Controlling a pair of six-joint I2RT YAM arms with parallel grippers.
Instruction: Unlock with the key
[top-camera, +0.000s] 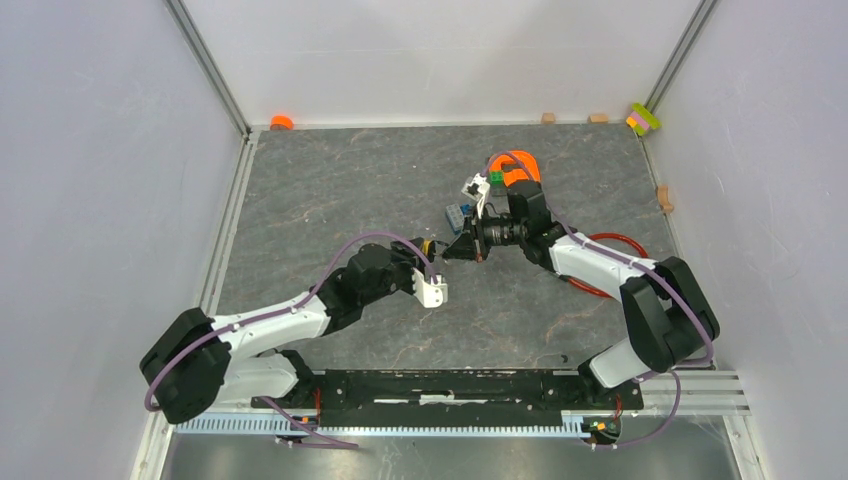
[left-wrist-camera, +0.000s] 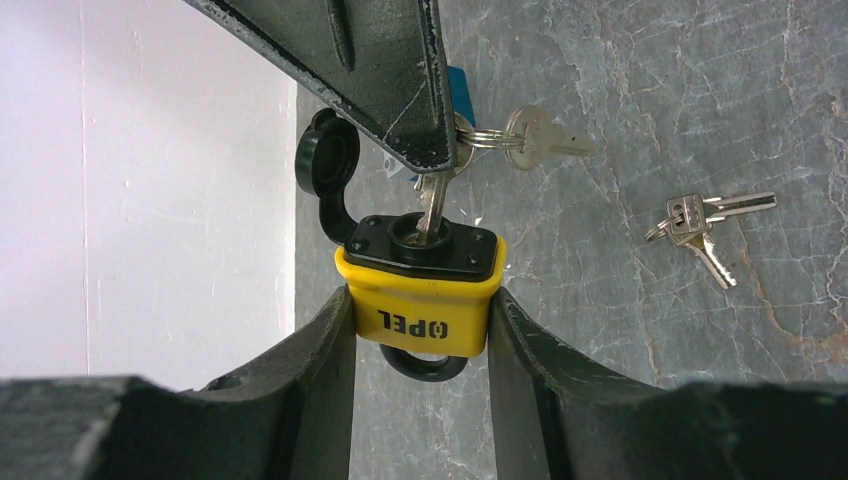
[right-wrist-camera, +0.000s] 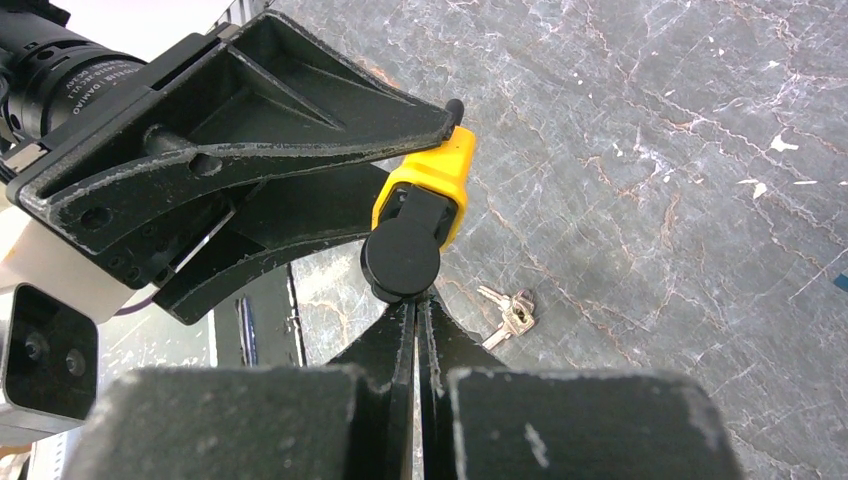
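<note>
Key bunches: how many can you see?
2. The first bunch is at the yellow padlock, a key in its keyhole; the other bunch lies loose on the table. Others may be hidden.

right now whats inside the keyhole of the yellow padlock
The silver key stands blade-first in the yellow padlock, pinched by the shut right claw. The dust cap is flipped aside. How deep the blade goes is hidden inside the lock body.
</note>
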